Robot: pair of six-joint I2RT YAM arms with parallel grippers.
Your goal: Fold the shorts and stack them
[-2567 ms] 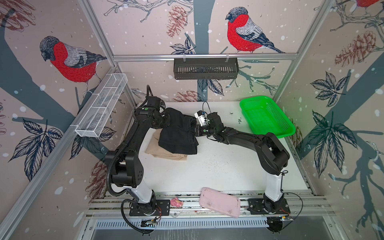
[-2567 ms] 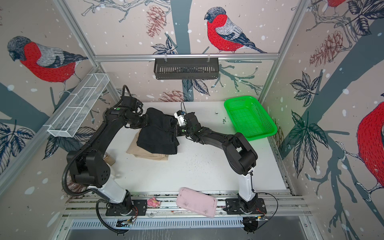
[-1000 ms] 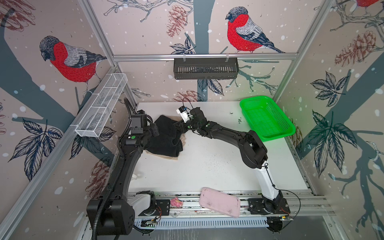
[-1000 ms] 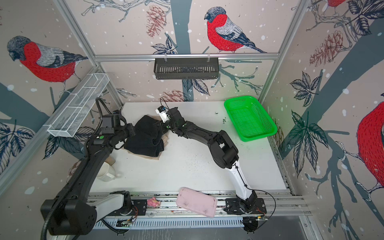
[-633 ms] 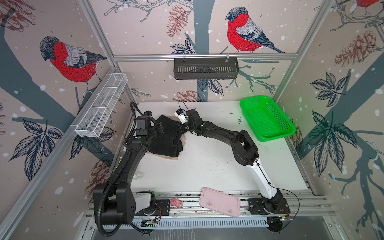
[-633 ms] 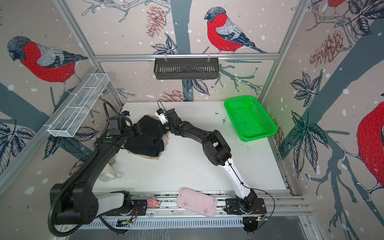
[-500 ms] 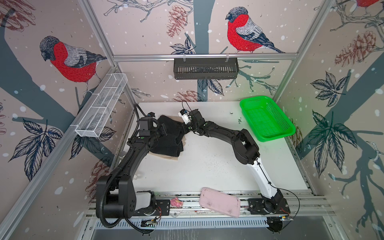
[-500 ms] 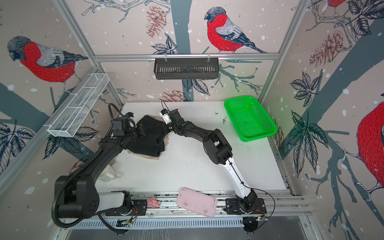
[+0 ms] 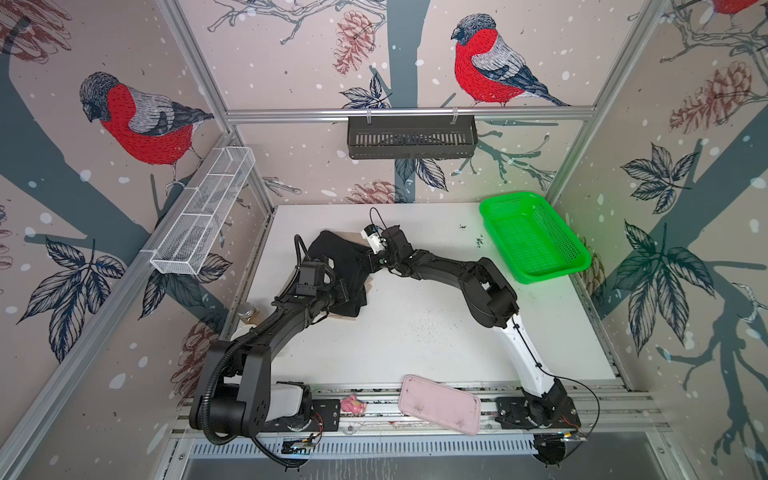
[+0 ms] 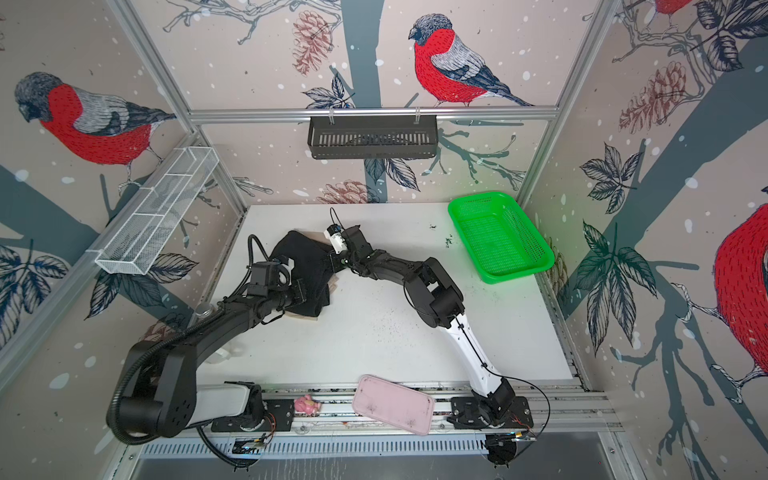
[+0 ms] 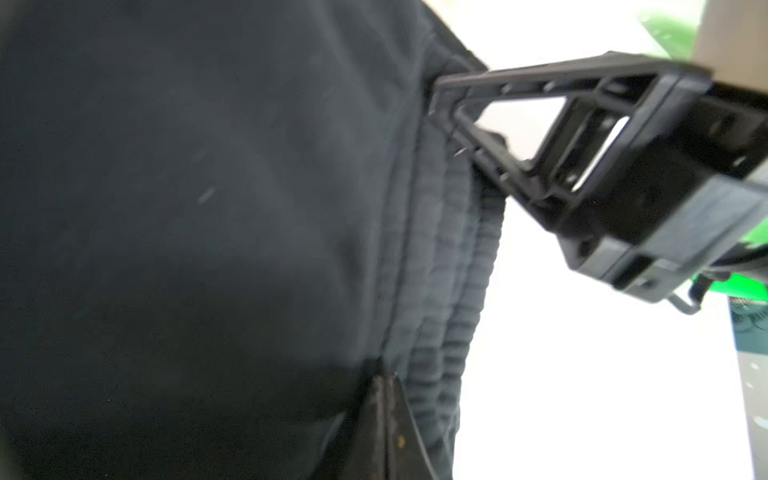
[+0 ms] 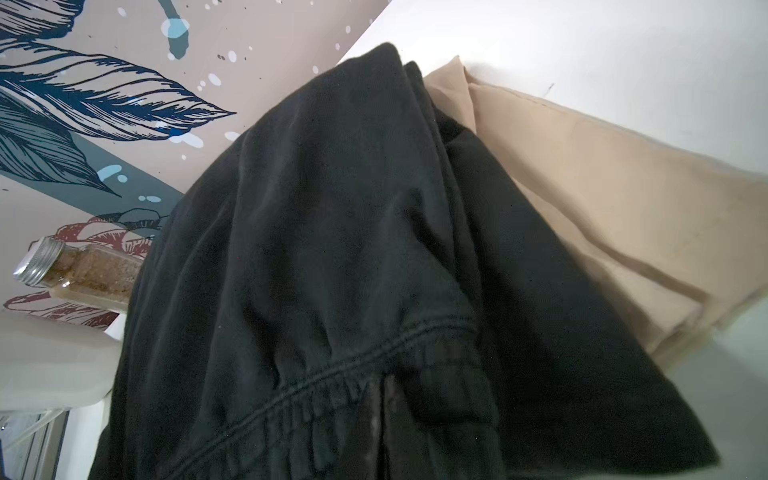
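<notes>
left hand (image 11: 384,395) and right hand (image 11: 444,107) pinch black shorts (image 12: 332,228).

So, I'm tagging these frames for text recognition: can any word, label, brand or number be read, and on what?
No text can be read in any view.
The black shorts and the tan shorts show no tag or print.
The spice jar shows no label.
The green basket and the pink tray are plain.
The small boards at the front rail: any markings are too small to read.
</notes>
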